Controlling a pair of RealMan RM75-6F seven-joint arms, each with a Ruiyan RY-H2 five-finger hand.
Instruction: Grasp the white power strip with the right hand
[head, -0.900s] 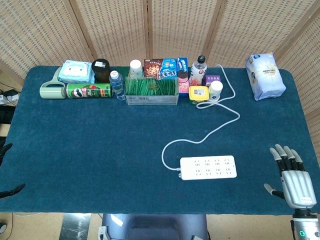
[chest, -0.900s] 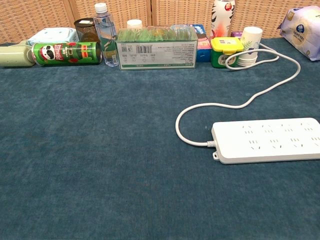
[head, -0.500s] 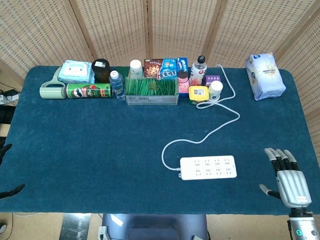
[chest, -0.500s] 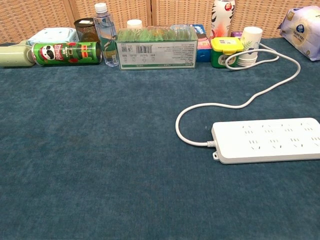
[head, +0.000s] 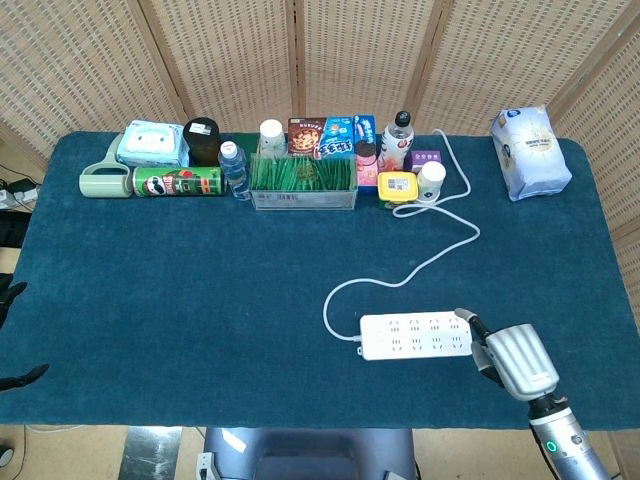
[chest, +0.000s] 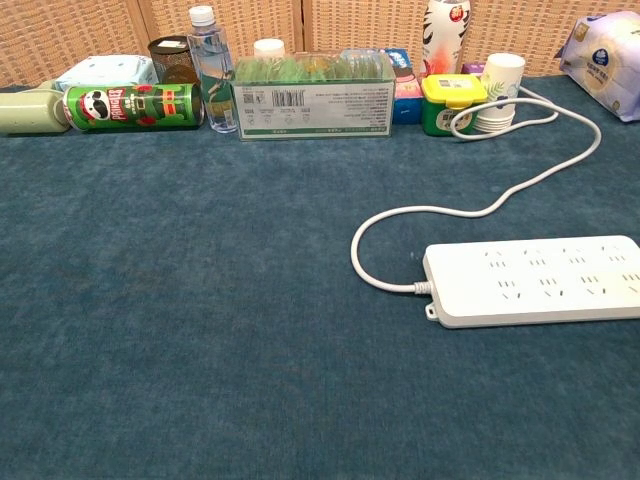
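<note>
- Bench (head: 150, 290): covered in dark blue carpet-like cloth; woven rattan screen panels (head: 220, 60) stand behind it.
- White power strip (head: 415, 335): lies flat near the front right edge; its cord (head: 420, 262) winds back to the row of goods along the rear edge.
- Right hand (head: 510, 360): at the strip's right end; whether it touches or grips cannot be told.
- Left hand (head: 12, 300): only dark fingertips show at the left edge; state cannot be told.

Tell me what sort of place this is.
Probably a robot test or data-collection setup, not a home: a blue cloth-covered table in front of woven screens, a staged row of groceries such as a green chips can, and a robot hand by the white power strip.
</note>
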